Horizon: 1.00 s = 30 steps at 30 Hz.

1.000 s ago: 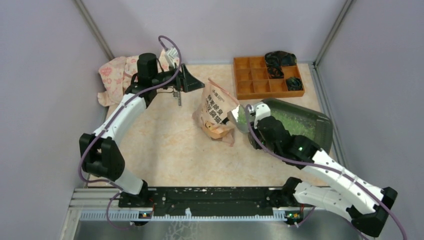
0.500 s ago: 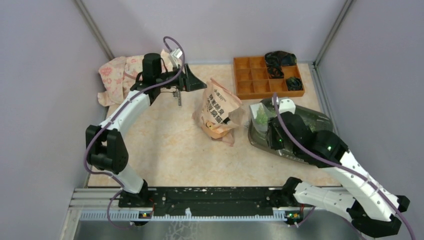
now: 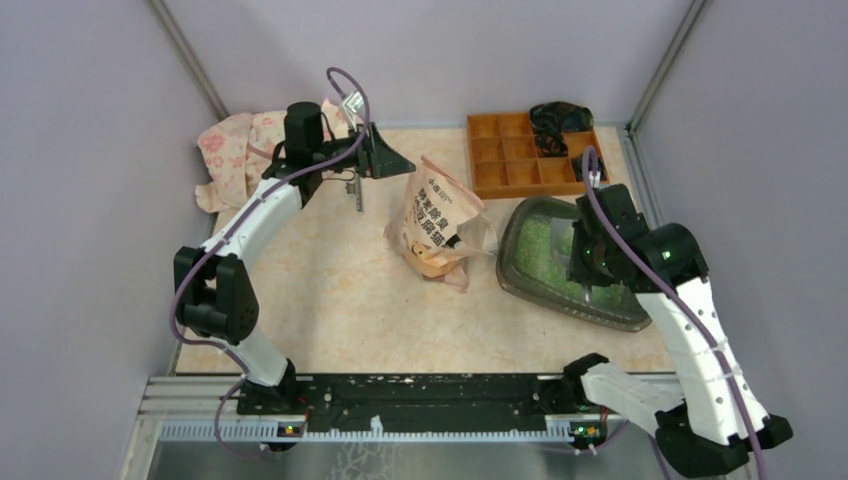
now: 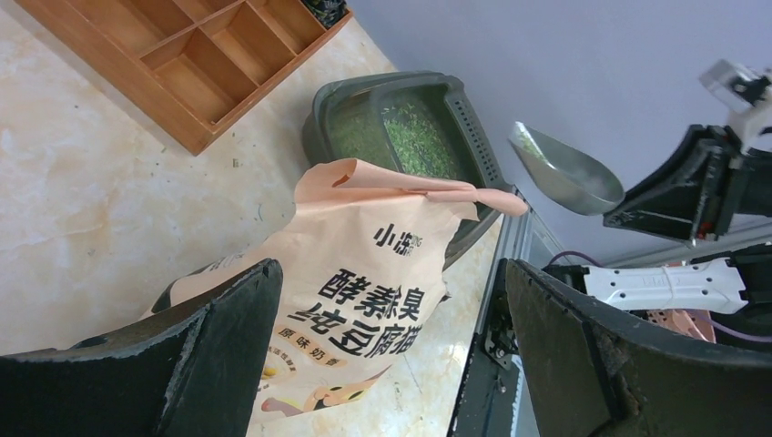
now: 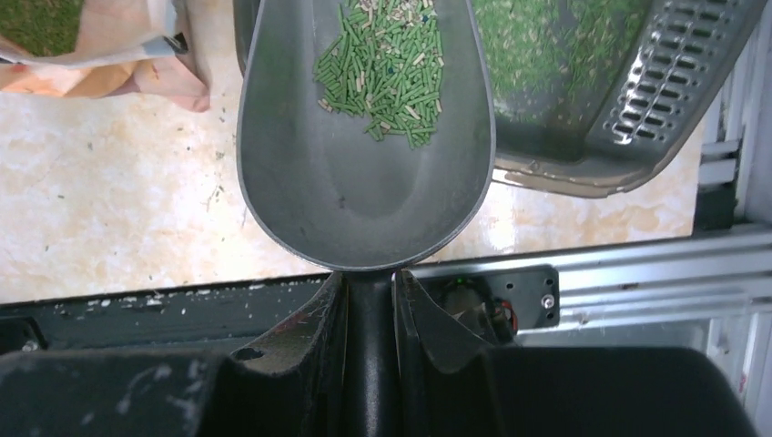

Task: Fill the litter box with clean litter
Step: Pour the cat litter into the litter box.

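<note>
The dark grey-green litter box (image 3: 507,262) lies at the right of the table, with a thin layer of clean litter (image 3: 540,248) inside. My right gripper (image 3: 590,255) hangs over it, shut on the handle of a grey scoop (image 5: 364,182). A small heap of green litter (image 5: 387,68) sits near the scoop's tip, above the box wall (image 5: 655,82). The pink printed bag (image 3: 440,220) stands open left of the box. My left gripper (image 3: 385,160) is open, behind and left of the bag and apart from it. The left wrist view shows the bag (image 4: 373,291), box (image 4: 319,105) and scoop (image 4: 564,173).
An orange compartment organiser (image 3: 520,155) with black items (image 3: 560,120) stands at the back right, just behind the box. A pink floral cloth (image 3: 235,150) is bunched in the back left corner. Pale lavender walls close in three sides.
My right arm swung the loaded scoop rightward from the bag's mouth to above the litter box. The left arm shifted slightly towards the bag, jaws still open.
</note>
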Motion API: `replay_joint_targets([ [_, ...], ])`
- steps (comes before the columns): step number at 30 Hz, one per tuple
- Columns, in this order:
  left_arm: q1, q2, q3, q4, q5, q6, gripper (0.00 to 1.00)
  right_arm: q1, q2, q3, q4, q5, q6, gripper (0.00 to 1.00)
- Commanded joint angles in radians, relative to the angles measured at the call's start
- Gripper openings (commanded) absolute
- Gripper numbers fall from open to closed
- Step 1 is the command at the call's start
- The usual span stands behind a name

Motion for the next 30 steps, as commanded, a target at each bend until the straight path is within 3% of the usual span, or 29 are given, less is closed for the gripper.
replay_joint_targets([
  [1, 0.001, 0.004, 0.023, 0.037, 0.042, -0.006, 0.98, -0.162, 0.051, -0.001, -0.003, -0.198, -0.138, 0.0],
  [8, 0.001, 0.029, 0.053, 0.031, 0.063, -0.02, 0.98, -0.325, 0.249, 0.032, -0.011, -0.394, -0.224, 0.0],
  [16, 0.001, 0.048, 0.08, 0.072, 0.1, -0.065, 0.98, -0.431, 0.444, 0.137, -0.015, -0.483, -0.226, 0.0],
  [30, 0.024, 0.074, 0.087, 0.135, 0.166, -0.13, 0.98, -0.61, 0.48, -0.084, -0.02, -0.716, -0.204, 0.0],
])
